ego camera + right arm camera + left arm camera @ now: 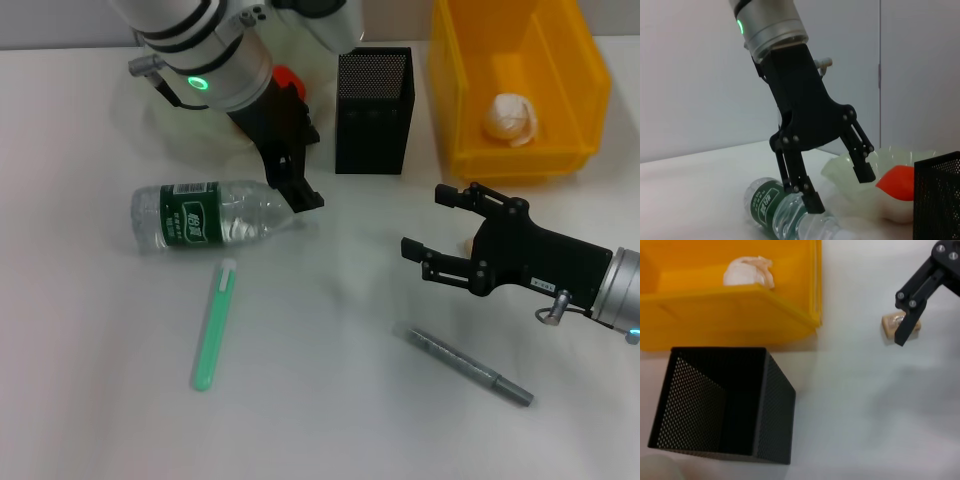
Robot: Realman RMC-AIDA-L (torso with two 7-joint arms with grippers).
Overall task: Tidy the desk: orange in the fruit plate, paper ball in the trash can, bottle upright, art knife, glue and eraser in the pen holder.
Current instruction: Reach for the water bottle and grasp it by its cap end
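Note:
The clear bottle (210,213) with a green label lies on its side, cap end toward my left gripper (300,185). That gripper is open, and one of its fingers (810,200) stands at the bottle's neck (805,220). My right gripper (425,220) hovers open over the tan eraser (901,325). The green glue stick (213,325) and the grey art knife (468,366) lie flat on the desk. The orange (897,182) sits in the translucent fruit plate (855,170). The paper ball (511,118) rests in the yellow trash can (590,90).
The black mesh pen holder (373,110) stands upright between the fruit plate and the trash can, and its inside (710,405) looks bare. The white desk (330,400) spreads around the glue and the knife.

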